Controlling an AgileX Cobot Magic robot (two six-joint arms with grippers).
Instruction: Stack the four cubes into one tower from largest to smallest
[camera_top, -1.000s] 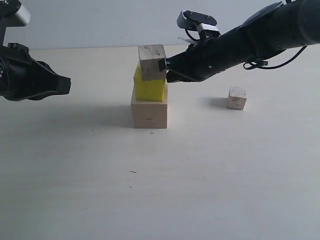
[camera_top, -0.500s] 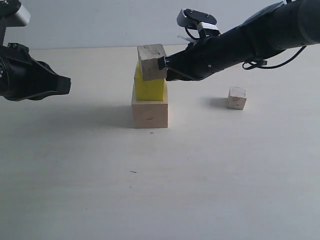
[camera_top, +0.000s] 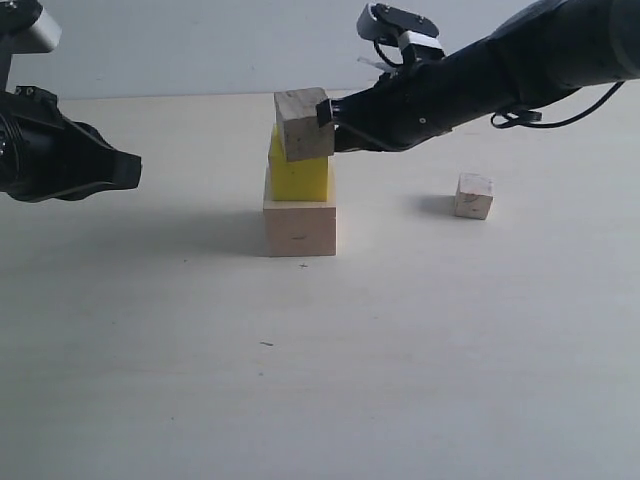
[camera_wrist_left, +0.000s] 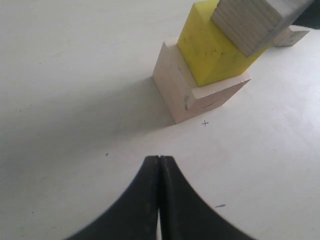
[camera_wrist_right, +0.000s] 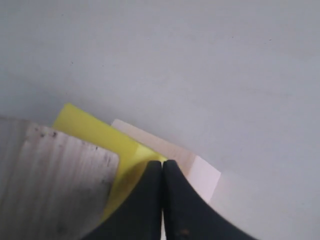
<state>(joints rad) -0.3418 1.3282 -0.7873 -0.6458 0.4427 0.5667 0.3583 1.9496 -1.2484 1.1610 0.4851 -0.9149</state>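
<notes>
Three-cube stack (camera_top: 299, 205) standing upright on the pale tabletop (camera_top: 300, 380).
Left tool (camera_top: 128, 170), pressed together and empty, hangs well left of it; big wood cube (camera_top: 300, 230) at the base, yellow cube (camera_top: 298, 178) level on it, knotty cube (camera_top: 304, 123) on top, tilted and twisted askew; right tool (camera_top: 325, 113), pressed together, touches that cube's right face; small cube (camera_top: 474, 196) sits apart on the right, on the tabletop; plain pale wall (camera_top: 200, 45) behind.

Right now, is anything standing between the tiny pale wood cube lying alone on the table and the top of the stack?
No loose object does. Only the shut right gripper and its black arm reach in beside the topmost, knotty pale wood cube, on the side facing the tiny pale wood cube.
</notes>
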